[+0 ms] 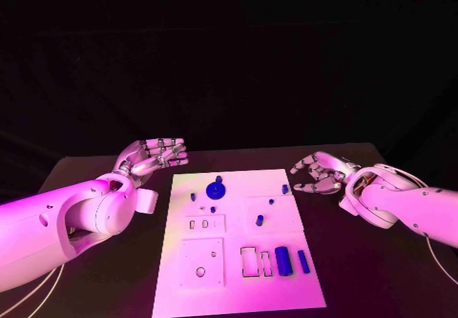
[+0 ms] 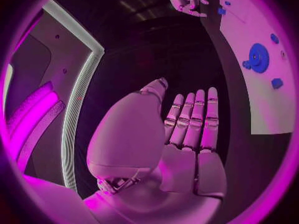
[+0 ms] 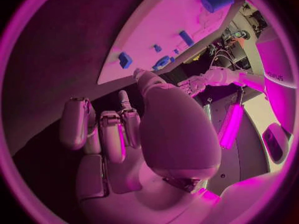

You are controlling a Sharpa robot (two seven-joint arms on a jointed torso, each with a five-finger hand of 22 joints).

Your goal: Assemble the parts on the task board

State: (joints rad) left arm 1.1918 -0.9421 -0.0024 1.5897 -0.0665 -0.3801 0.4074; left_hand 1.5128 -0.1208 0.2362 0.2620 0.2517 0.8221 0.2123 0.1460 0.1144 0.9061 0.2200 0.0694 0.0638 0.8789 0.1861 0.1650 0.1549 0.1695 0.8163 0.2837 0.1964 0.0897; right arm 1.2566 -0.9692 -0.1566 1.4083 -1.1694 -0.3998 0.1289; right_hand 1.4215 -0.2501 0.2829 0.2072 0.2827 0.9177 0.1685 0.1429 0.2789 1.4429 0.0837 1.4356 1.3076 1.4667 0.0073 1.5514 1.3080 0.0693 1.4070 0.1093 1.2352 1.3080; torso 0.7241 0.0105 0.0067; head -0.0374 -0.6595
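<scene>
The white task board (image 1: 239, 291) lies in the middle of the table. A round blue gear (image 1: 216, 191) sits near its far edge, also seen from the left wrist as the gear (image 2: 258, 57). Small blue pegs (image 1: 259, 220) dot the board's middle. A thick blue cylinder (image 1: 282, 260) and a thin blue bar (image 1: 304, 262) lie side by side at the near right. My left hand (image 1: 153, 156) hovers off the board's far left corner, palm bare, fingers straight in the left wrist view (image 2: 193, 119). My right hand (image 1: 320, 173) hangs off the far right corner, fingers loosely bent, holding nothing.
The black table (image 1: 382, 265) surrounds the board on all sides. Rectangular empty slots (image 1: 248, 262) lie left of the blue cylinder. In the right wrist view a blue block (image 3: 217, 0) and a small blue part (image 3: 125, 59) sit on the board (image 3: 162, 25).
</scene>
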